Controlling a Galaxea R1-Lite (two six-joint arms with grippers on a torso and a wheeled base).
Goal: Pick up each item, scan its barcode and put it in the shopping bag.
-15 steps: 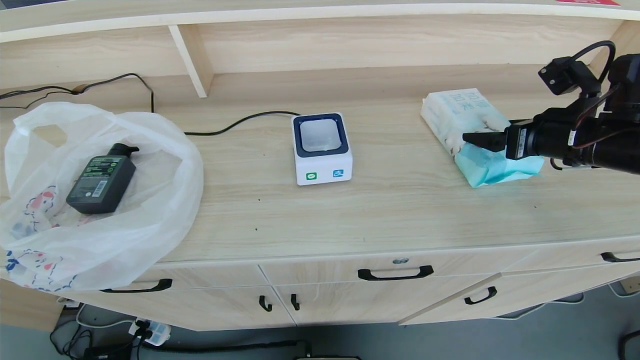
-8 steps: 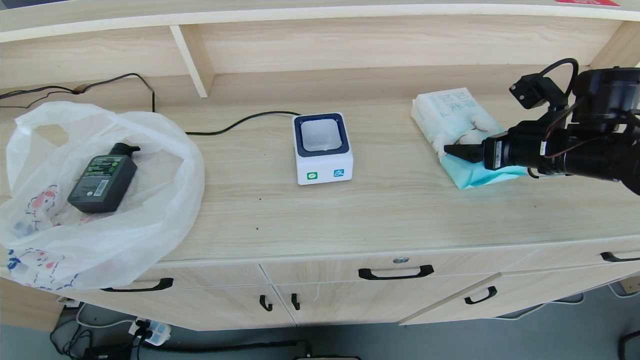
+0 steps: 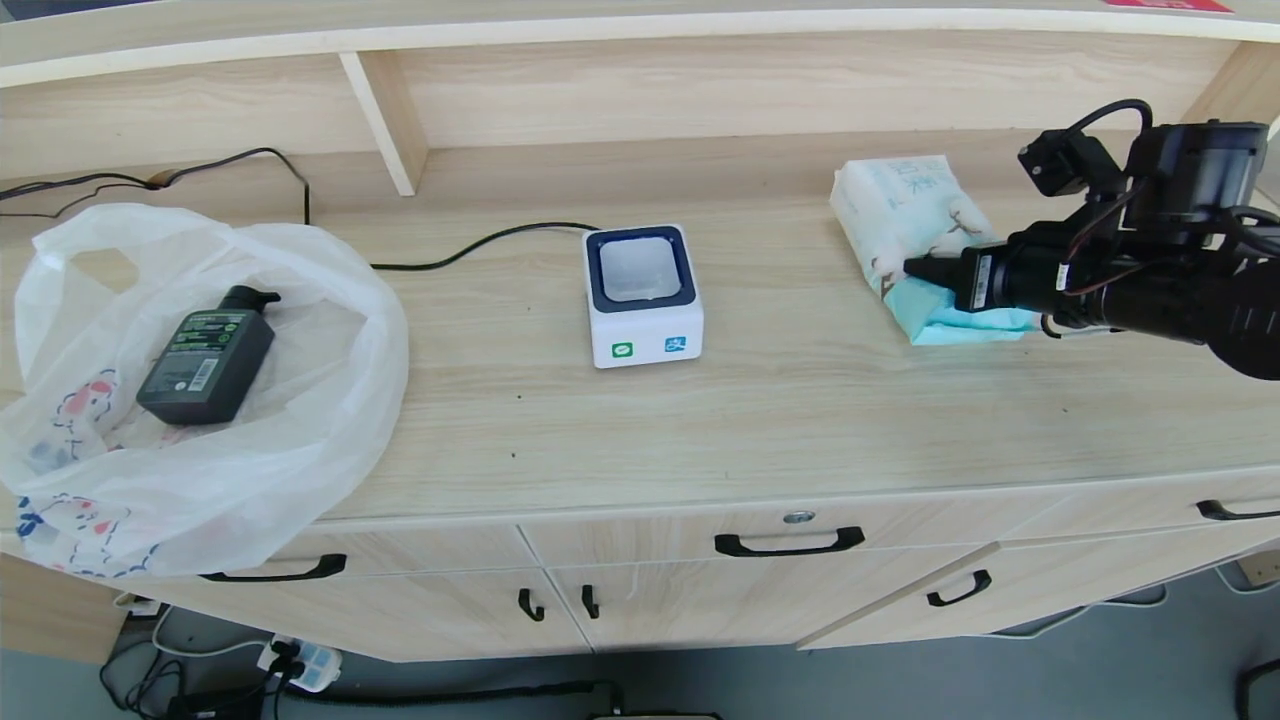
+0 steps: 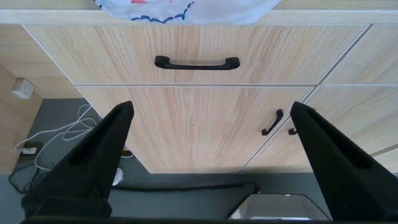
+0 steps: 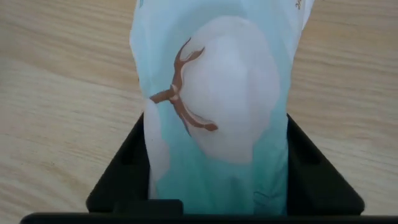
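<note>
Here the right tool [image 3: 915, 268] is gripping the tissue pack [image 3: 903, 205] near the worktop's [image 3: 800, 420] back edge, well apart from the scanner [image 3: 643, 295]

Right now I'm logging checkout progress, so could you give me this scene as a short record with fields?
right gripper: shut on the tissue pack at the right end of the counter
left gripper: open, above counter level, facing the drawer fronts
scanner: mid-counter, window facing up, nothing over it
shopping bag: left end of the counter, mouth open
dark bottle: lying in the shopping bag, label up
left to do: scan and bag the tissue pack
</note>
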